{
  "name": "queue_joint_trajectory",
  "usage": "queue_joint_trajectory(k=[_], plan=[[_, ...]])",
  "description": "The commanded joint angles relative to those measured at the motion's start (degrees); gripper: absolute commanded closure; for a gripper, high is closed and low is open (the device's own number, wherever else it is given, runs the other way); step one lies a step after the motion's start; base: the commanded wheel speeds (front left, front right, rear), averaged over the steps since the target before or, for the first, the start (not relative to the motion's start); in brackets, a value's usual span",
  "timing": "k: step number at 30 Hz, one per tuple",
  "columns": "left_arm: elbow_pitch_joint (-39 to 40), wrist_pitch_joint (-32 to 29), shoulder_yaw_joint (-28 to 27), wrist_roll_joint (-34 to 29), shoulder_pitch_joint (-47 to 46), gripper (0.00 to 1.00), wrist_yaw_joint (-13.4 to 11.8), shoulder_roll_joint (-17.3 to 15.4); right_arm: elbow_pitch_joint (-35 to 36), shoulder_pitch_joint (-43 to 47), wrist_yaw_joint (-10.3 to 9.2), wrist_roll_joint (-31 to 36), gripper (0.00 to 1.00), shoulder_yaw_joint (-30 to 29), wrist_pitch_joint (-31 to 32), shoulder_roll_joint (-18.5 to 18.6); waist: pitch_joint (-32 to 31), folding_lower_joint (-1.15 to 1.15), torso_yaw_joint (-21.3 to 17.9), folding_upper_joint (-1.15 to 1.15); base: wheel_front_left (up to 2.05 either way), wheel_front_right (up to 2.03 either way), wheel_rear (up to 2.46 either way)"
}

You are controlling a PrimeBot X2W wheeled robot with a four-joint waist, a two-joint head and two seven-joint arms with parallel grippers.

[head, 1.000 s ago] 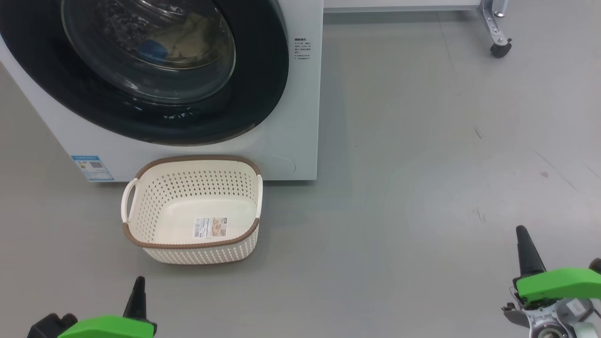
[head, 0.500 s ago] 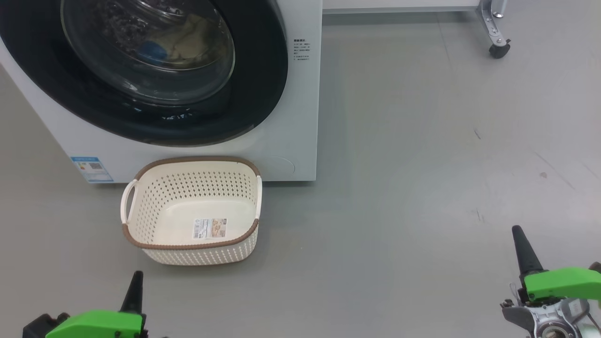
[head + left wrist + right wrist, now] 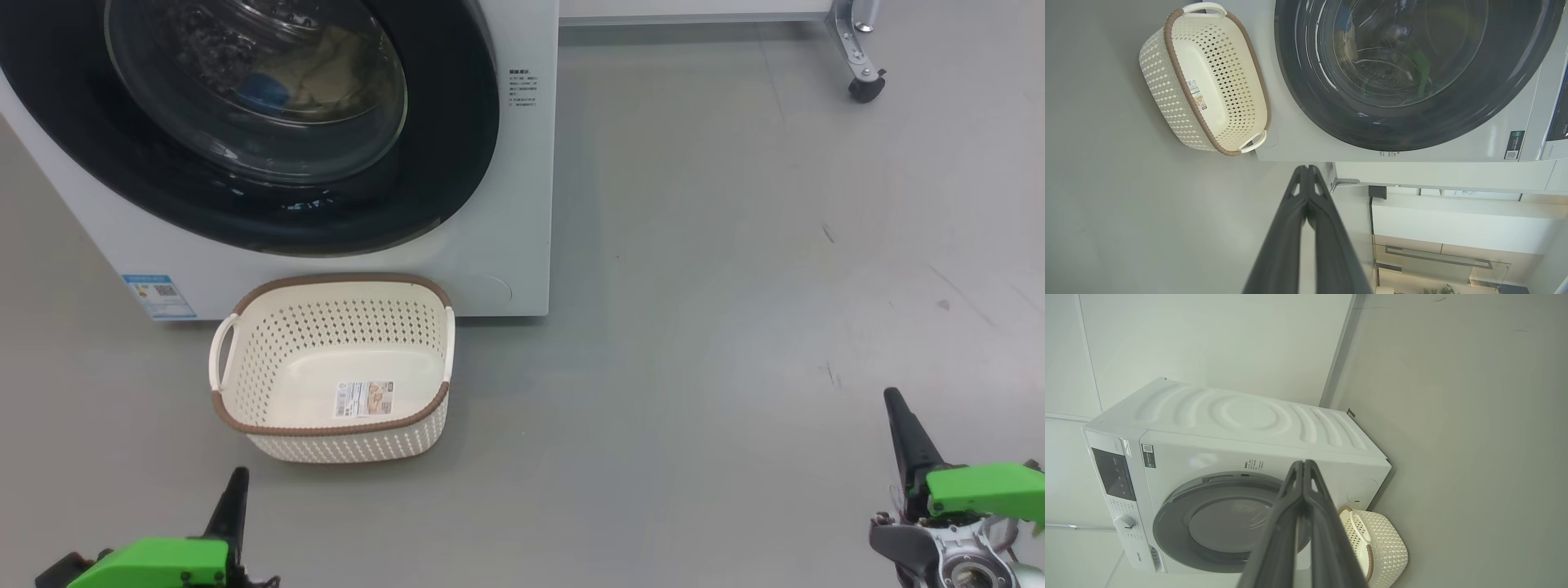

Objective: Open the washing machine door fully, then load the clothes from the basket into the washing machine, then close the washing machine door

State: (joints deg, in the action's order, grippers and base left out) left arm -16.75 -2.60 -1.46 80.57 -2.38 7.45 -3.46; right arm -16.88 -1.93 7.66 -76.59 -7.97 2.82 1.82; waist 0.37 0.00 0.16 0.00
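— Grey smooth floor (image 3: 694, 245) runs across the room, with a small black caster wheel (image 3: 865, 86) at the far right. What stands on it?
— The big white front-loading washing machine (image 3: 522, 204), at the upper left of the head view. Its large round door with the glossy black rim (image 3: 441, 163) stands slightly ajar.
— And the laundry?
— The small pale yellow clothes with a bright blue patch (image 3: 318, 73) lie inside the drum, seen through the door's bulging glass.
— The basket?
— The small cream perforated plastic basket with the brown rim (image 3: 335, 429) sits on the floor just before the machine, below the door. Whether it touches the front, I cannot tell. A paper label (image 3: 363, 398) lies on its bottom.
— The grippers?
— The left gripper (image 3: 1306, 168) hangs at the lower left, on the basket's near side and clear of it, its two dark fingers pressed together on nothing. The right gripper (image 3: 1303, 462) hangs at the lower right, well apart from basket and machine, fingers likewise closed and holding nothing.
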Motion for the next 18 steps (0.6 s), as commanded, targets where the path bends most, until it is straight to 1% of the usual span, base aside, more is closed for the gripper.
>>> queue_joint_trajectory(k=[1, 18], plan=[[2.1, -0.5, -2.1, 1.6, -3.1, 1.00, 0.0, -0.3, 2.3, -3.7, -0.14, -2.0, 1.00, 1.1, 0.5, 1.0, 0.0, 0.00, 0.0, 0.00, 0.00, 0.00, 0.00], [2.7, -3.3, -4.4, 11.1, -3.7, 1.00, 0.0, 0.2, 2.8, -4.2, -0.17, -14.5, 1.00, 1.4, 3.4, 1.1, -0.2, 0.00, -0.2, 0.00, 0.00, 0.00, 0.00]])
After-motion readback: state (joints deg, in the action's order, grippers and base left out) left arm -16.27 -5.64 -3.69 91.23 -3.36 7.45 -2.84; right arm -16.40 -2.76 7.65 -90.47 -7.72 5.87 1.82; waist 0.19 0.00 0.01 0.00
